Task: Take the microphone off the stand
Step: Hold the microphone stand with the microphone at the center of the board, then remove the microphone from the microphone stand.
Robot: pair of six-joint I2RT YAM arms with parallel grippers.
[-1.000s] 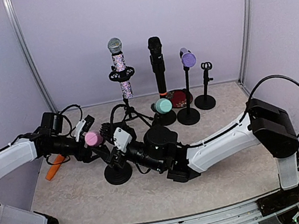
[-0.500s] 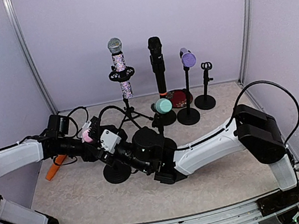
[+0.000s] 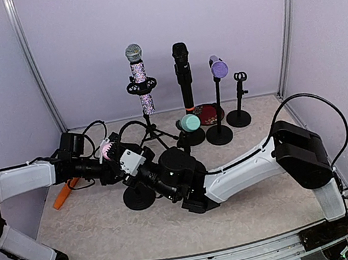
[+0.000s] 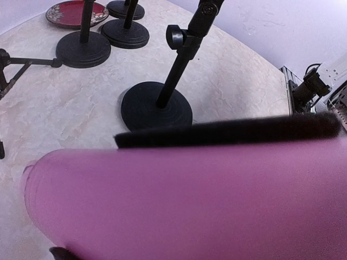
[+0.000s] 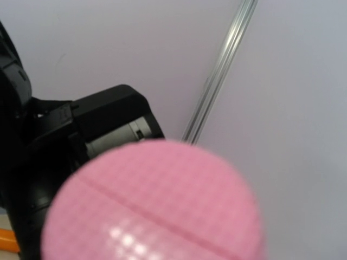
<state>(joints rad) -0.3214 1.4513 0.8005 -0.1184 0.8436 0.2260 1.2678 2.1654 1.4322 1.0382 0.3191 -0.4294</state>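
While the left gripper (image 4: 173,197) pinches the barrel of the pink microphone (image 5: 154,206), one black pad (image 4: 227,130) flat across it, the right gripper (image 3: 124,159) sits at that microphone's head. I cannot tell whether its jaws grip anything. The microphone hangs over the table's left side, above the round-base stand (image 4: 156,105). The stand's clip (image 4: 209,6) is cut off by the frame, so clearance is unclear. I judge the grip is being secured. Next, the microphone needs drawing away from the clip with the stand steadied. Room lies toward the table's (image 3: 274,200) near right. The tripod stand (image 3: 150,131) and teal microphone (image 3: 190,123) crowd behind, and an orange object (image 3: 61,197) lies left.
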